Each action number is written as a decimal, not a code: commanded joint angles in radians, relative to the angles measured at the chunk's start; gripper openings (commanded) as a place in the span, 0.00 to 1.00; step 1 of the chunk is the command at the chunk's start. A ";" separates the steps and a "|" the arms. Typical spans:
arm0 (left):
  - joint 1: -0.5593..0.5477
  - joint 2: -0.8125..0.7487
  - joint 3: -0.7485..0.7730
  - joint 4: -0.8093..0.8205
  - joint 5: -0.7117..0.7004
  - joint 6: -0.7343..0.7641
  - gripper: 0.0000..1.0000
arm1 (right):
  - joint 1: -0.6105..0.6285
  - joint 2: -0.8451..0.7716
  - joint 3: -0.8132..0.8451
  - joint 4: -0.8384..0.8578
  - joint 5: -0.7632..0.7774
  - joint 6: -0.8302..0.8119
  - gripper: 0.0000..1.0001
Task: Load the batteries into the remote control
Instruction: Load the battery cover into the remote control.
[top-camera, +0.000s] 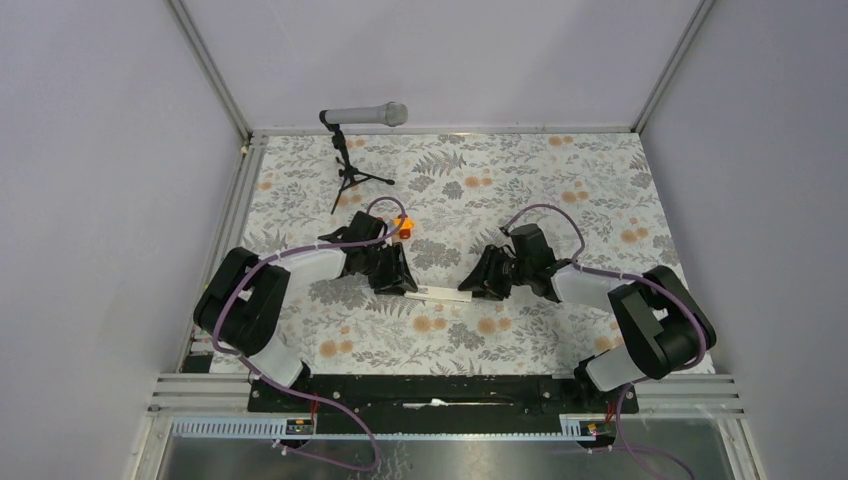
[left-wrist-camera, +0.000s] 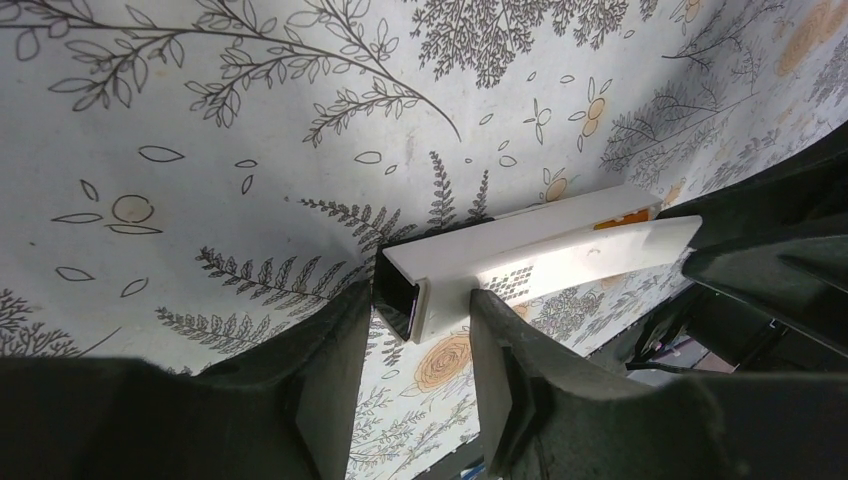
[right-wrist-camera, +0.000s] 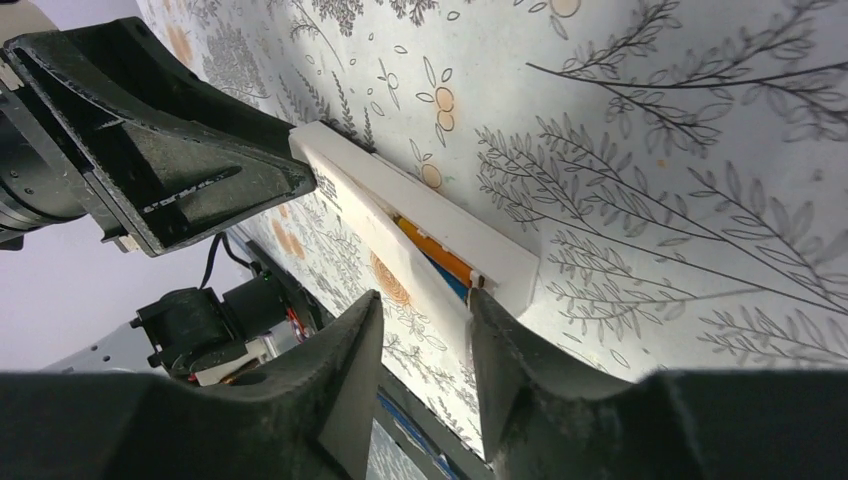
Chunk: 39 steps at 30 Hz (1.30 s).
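Observation:
The white remote control (top-camera: 440, 293) lies between my two grippers. In the left wrist view its dark-faced end (left-wrist-camera: 430, 285) sits not yet gripped between the tips of my left gripper (left-wrist-camera: 420, 300). The flat white back cover (right-wrist-camera: 400, 255) lies slanted over the open compartment, where the orange battery (right-wrist-camera: 435, 250) and the blue battery (right-wrist-camera: 452, 281) show side by side. A sliver of orange also shows in the left wrist view (left-wrist-camera: 620, 222). My right gripper (right-wrist-camera: 425, 305) is open at the remote's other end, with one finger (right-wrist-camera: 490, 330) touching the cover's end.
An orange toy car (top-camera: 404, 224) sits just behind the left gripper (top-camera: 395, 275). A grey microphone (top-camera: 365, 116) on a black tripod stands at the back left. The right gripper (top-camera: 487, 280) and arm lie to the right of the remote.

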 joint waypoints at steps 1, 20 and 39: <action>-0.014 0.088 -0.050 -0.153 -0.170 0.054 0.42 | -0.033 -0.063 0.048 -0.129 0.033 -0.033 0.46; -0.013 0.108 -0.038 -0.135 -0.159 0.044 0.36 | -0.050 0.031 0.086 -0.250 0.019 -0.167 0.34; -0.014 0.104 -0.067 -0.063 -0.060 0.010 0.10 | -0.037 0.116 0.046 -0.163 0.034 -0.137 0.13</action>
